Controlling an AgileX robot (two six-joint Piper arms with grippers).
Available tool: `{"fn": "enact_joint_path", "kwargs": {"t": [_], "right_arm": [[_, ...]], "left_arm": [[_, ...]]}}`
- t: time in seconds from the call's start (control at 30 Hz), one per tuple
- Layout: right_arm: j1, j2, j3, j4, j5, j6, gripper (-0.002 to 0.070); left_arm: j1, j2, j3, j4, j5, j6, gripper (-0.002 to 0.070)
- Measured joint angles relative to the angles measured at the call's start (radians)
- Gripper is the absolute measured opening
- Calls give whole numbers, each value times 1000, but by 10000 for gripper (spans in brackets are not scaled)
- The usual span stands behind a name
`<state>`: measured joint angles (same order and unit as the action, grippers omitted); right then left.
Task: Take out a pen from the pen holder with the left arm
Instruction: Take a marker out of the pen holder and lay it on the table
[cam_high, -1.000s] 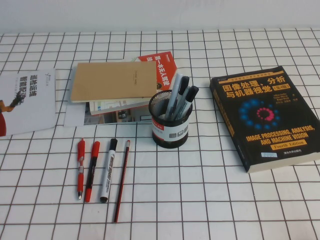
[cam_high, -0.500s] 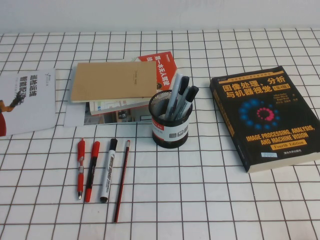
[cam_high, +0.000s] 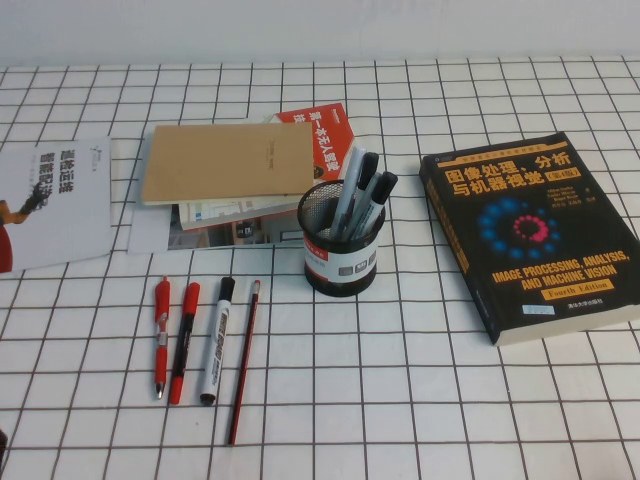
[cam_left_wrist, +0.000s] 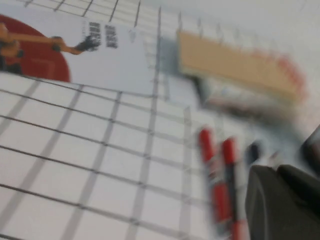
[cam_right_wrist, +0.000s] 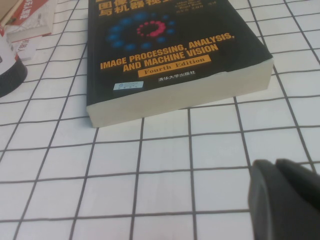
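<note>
A black mesh pen holder stands at the table's middle with several dark and grey pens leaning in it. My left gripper is shut and empty, low over the table near two red pens. In the high view only a dark sliver of the left arm shows at the front left corner, far from the holder. My right gripper is shut with nothing in it, hovering in front of the black book; it is outside the high view.
Two red pens, a black-capped marker and a red pencil lie in a row left of the holder. A brown notebook tops a stack behind them. A white booklet lies far left, the black book right.
A dark sliver of the left arm has appeared at the front left corner of the high view. Nothing on the table has moved.
</note>
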<state>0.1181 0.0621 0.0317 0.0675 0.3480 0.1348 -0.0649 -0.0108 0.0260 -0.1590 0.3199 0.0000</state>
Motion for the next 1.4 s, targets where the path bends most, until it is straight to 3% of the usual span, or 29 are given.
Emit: {"fn": "enact_joint_path", "kwargs": {"t": [0.17,0.27,0.53,0.8,0.93,1.1,1.4], "right_arm": [[0,0,0,0,0,0,-16],[0,0,0,0,0,0,-16],[0,0,0,0,0,0,-16],[0,0,0,0,0,0,-16],[0,0,0,0,0,0,-16],[0,0,0,0,0,0,-16],[0,0,0,0,0,0,-16]], "left_arm": [[0,0,0,-528,-216,-337,-2],[0,0,0,-664,-320,-370,-2],[0,0,0,-737,-429,-218,-2],[0,16,-10,-644,-351,-87,-2],[0,146,-156,-545,-150,98,-2],[0,397,-442,-529,49,409,-2],[0,832,-711,-791,232,992,-2]]}}
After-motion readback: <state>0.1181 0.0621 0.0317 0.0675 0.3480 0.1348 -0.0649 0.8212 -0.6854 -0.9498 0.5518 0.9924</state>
